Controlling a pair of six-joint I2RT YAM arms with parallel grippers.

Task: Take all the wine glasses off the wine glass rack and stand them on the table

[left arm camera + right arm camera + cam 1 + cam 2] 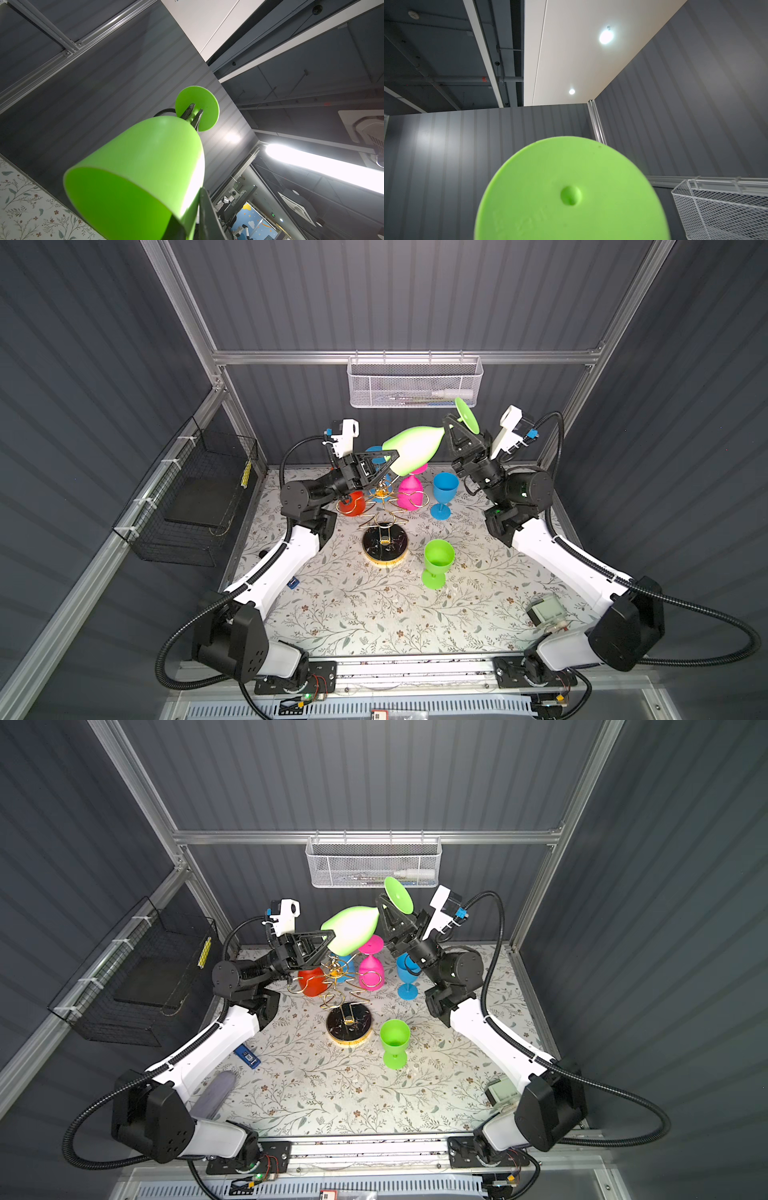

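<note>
Green wine glass point(415, 450) is off the rack point(384, 549), in the air above its top. It's tipped nearly sideways with the foot up toward the right. Right hand point(448, 423) is pinched on the stem just under the foot; the left wrist view shows its fingers point(198, 122) tight on either side. Left hand point(395, 455) is closed on the bowl's rim, wall between its fingers. Pink glass point(409, 493) and red glass point(353, 504) hang on the rack. Blue glass point(444, 493) and second green glass point(437, 560) stand on the table point(374, 614).
</note>
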